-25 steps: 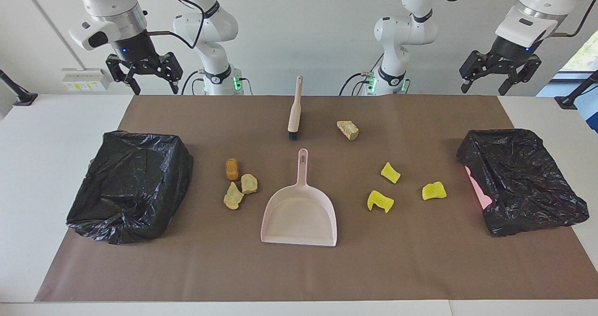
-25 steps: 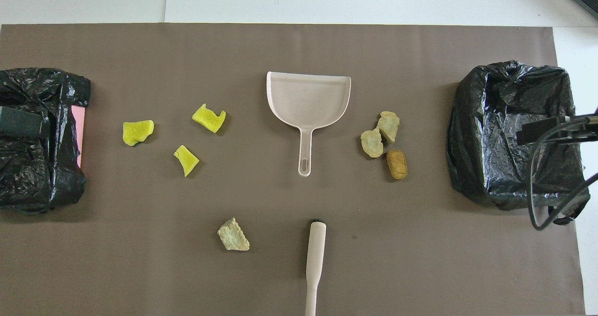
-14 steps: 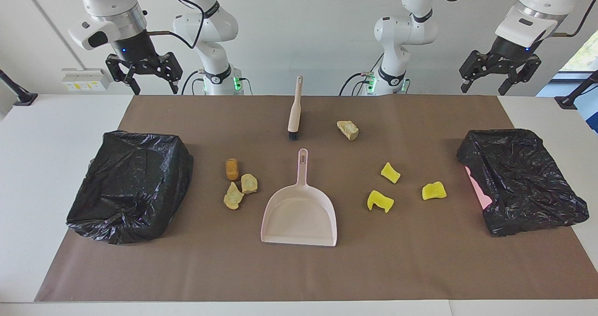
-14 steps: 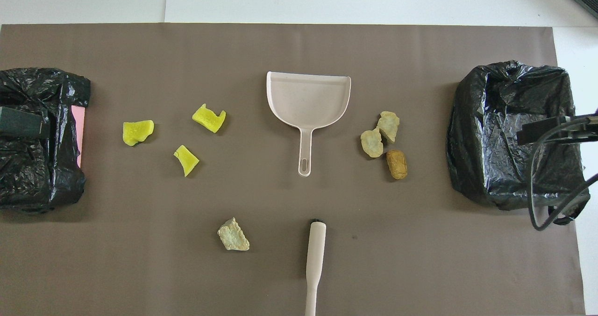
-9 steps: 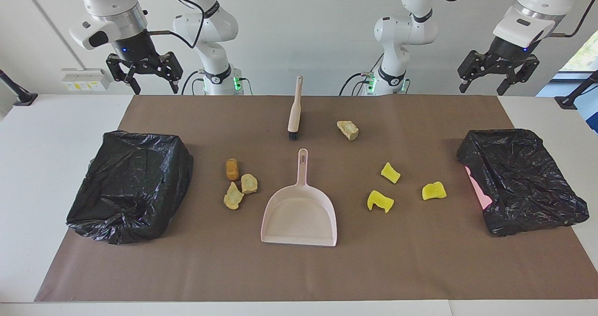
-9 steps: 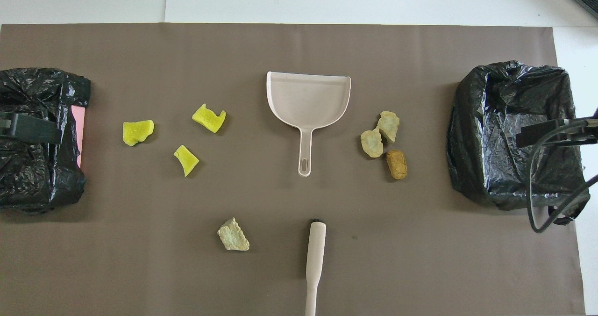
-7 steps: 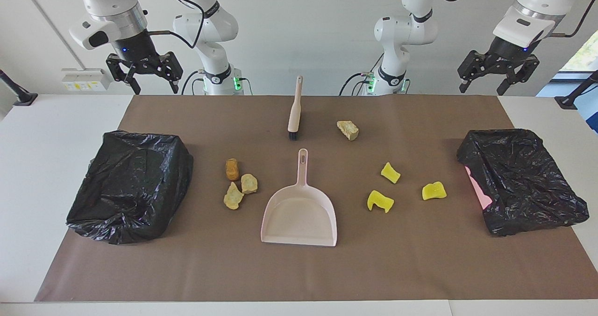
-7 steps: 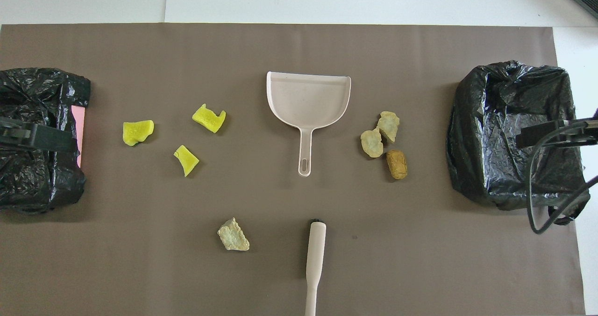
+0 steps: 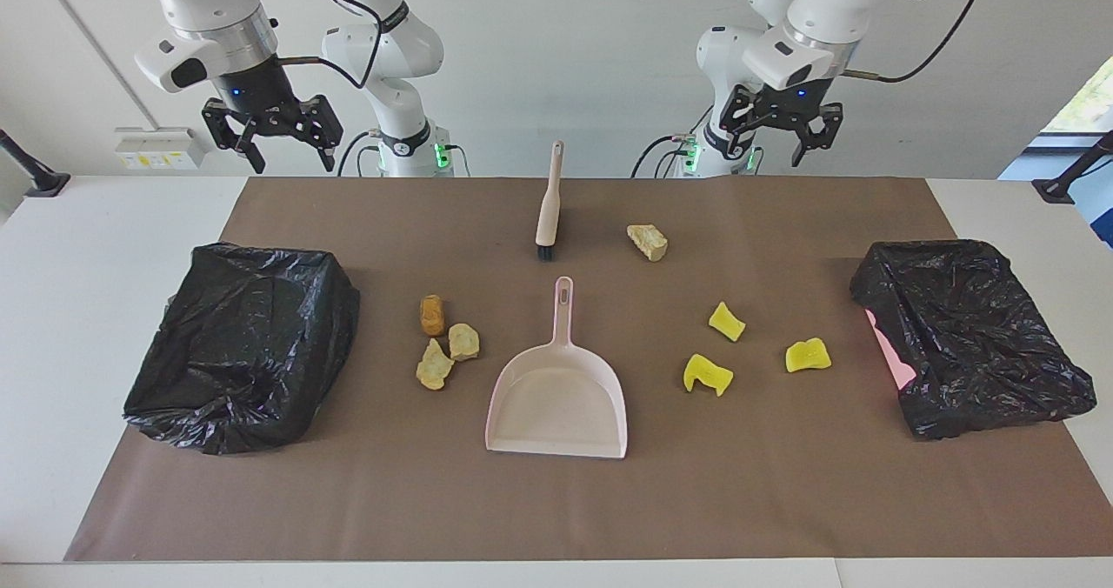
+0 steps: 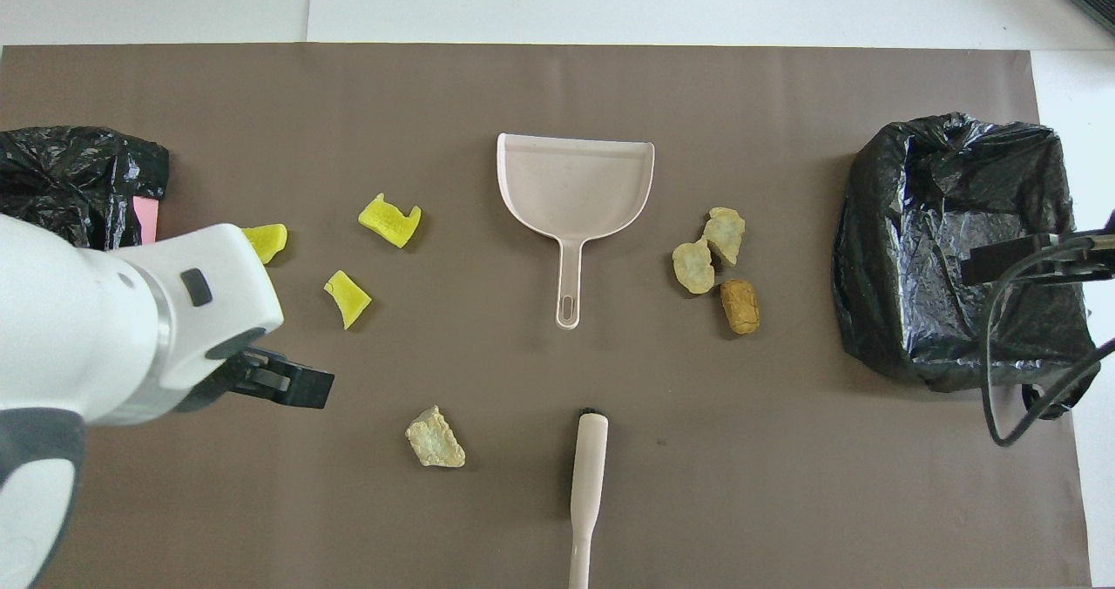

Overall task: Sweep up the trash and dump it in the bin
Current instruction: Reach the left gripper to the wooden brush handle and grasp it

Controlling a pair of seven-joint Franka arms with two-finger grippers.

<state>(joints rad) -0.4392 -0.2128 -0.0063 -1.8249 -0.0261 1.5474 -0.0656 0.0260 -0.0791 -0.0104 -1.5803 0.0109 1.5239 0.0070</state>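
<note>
Centrally, dustpan (image 9: pixel 557 401) between trash (image 9: pixel 449 343) clusters; brush (image 9: pixel 548 205) nearer robots.

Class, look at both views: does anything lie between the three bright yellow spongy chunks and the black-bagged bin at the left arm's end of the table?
Nothing visible does. Bare brown mat separates the bright yellow spongy chunks from the black-bagged bin. The pale pink dustpan lies toward the table's middle, away from that stretch. The left gripper hangs high, open and empty.
</note>
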